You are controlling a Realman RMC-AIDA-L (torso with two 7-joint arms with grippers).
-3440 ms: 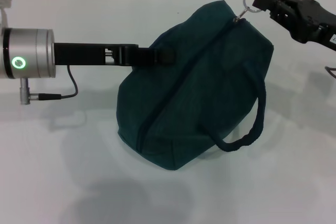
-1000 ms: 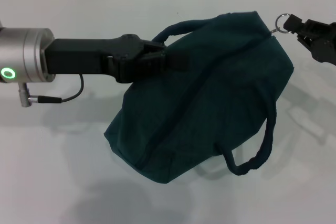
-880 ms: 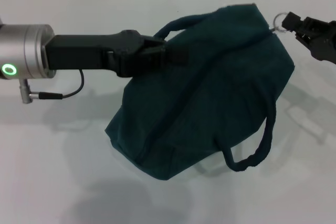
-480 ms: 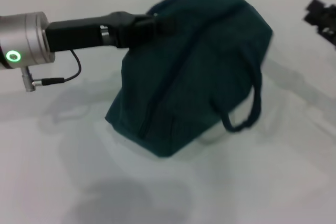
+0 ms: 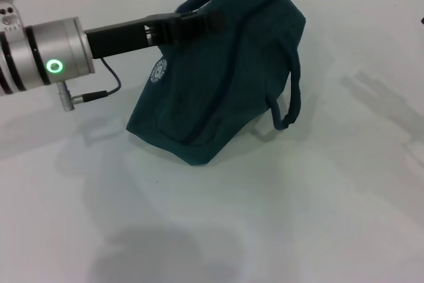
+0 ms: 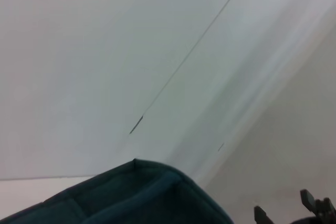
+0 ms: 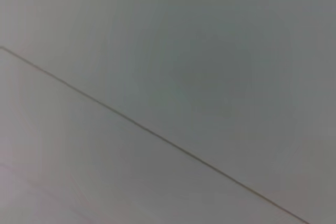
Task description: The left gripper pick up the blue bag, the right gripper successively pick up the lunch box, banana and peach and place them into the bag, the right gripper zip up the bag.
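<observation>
Gripping the top edge of the dark teal-blue fabric lunch bag (image 5: 218, 77), the black two-fingered left tool (image 5: 199, 23) is pressed together on the cloth beside one loop handle. The bag hangs tilted from this tool, its lower corner on the white table (image 5: 265, 217), its round white logo (image 5: 158, 71) just below the tool and its second loop handle (image 5: 289, 94) dangling on the far side. Compared with half a second ago, the bag sits higher and farther back, the logo now faces up, and the right tool has left the head view.
</observation>
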